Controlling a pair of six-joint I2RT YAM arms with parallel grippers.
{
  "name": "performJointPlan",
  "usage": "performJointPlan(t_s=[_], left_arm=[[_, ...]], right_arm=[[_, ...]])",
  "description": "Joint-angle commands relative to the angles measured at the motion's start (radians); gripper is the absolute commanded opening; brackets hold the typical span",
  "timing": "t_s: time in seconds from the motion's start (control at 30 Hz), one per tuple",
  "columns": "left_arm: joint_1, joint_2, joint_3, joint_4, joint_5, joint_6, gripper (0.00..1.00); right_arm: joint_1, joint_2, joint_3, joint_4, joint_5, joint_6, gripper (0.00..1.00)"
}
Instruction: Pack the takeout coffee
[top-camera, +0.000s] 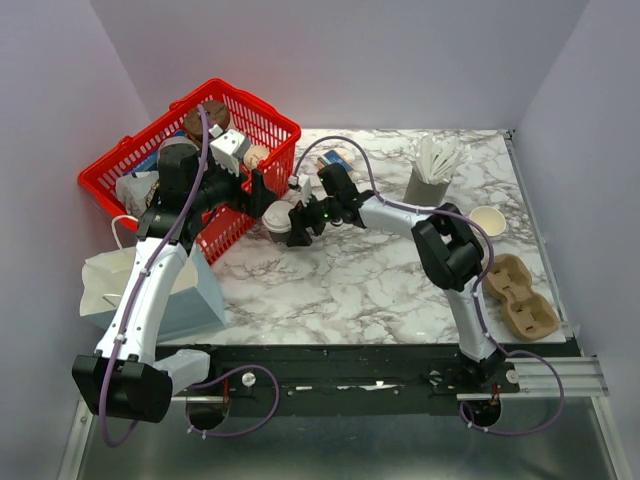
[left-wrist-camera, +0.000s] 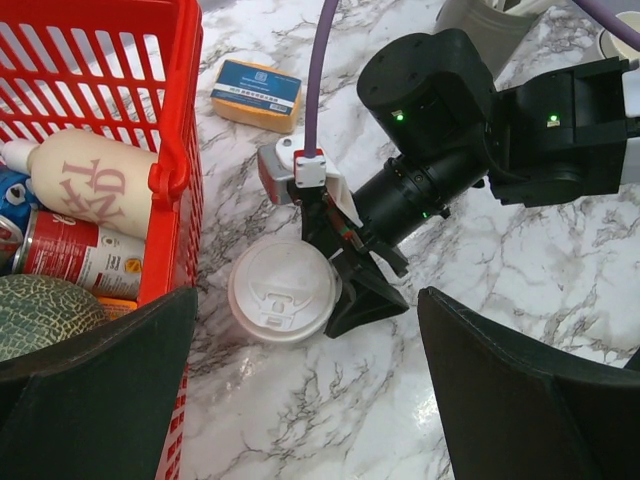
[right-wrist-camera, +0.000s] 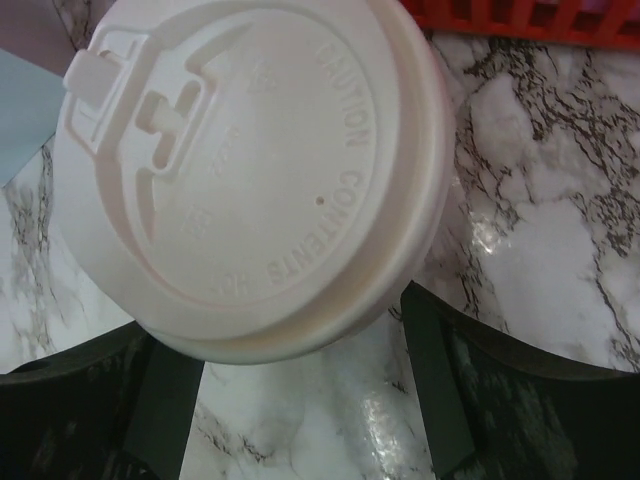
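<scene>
The takeout coffee (left-wrist-camera: 283, 292) stands upright in the left half of the marble counter (top-camera: 400, 285), just beside the near wall of the red basket (left-wrist-camera: 185, 150). From above it shows almost nothing but its round white plastic lid. The lid has a stepped dome with a raised rim, a small sip tab folded at one edge, a pin-sized vent hole, and the embossed words "CAUTION CONTENTS" curving along one side. The cup's body is hidden beneath the lid in both wrist views.

The right gripper (left-wrist-camera: 340, 265) reaches in from the counter's middle. Its dark fingers (right-wrist-camera: 440, 390) flank the cup below the lid, one against the lid's rim, but it is not clear whether they actually clamp it. The left gripper (left-wrist-camera: 308, 310) is high above the basket's edge, tilted toward the cup, jaws spread wide and holding nothing.
</scene>
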Motion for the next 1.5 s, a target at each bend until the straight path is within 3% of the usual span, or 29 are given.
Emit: performJointPlan(t_s=[0.0,0.13,0.33,0.57,0.67,0.77,0.9,1.0,1.1,1.2,1.47], left_arm=[[0.011,-0.028,-0.019,-0.021,-0.016,-0.005,0.99],[0.013,-0.039,-0.031,-0.015,-0.012,0.006,0.99],[0.011,-0.06,-0.08,0.065,0.043,-0.023,0.99],[-0.003,-0.054,-0.088,0.171,0.102,-0.069,0.99],[-0.018,-0.033,-0.079,0.234,0.122,-0.105,0.99],[-0.043,0.002,-0.059,0.286,0.139,-0.143,0.99],[-0.078,0.042,-0.039,0.344,0.148,-0.187,0.99],[-0.102,0.07,-0.033,0.369,0.157,-0.2,0.99],[-0.133,0.094,-0.025,0.38,0.16,-0.191,0.99],[-0.155,0.125,0.004,0.37,0.16,-0.183,0.99],[-0.217,0.177,0.065,0.266,0.168,-0.1,0.99]], right_arm=[[0.03,0.023,0.027,0.031,0.054,0.057,0.86],[0.011,-0.08,-0.083,-0.019,0.109,0.045,1.0],[-0.062,-0.352,-0.295,-0.152,0.154,-0.044,1.0],[-0.149,-0.762,-0.419,-0.53,0.287,-0.26,1.0],[-0.301,-0.829,-0.381,-0.757,0.319,-0.295,0.98],[-0.549,-0.882,-0.317,-0.968,0.32,-0.37,0.88],[-0.961,-0.947,-0.286,-1.061,0.289,-0.531,0.81],[-1.175,-0.968,-0.275,-1.116,0.257,-0.625,0.76],[-1.312,-0.956,-0.292,-1.179,0.252,-0.727,0.72],[-1.34,-0.953,-0.351,-1.191,0.331,-0.838,0.71],[-1.363,-0.97,-0.473,-1.032,0.441,-0.887,0.75]])
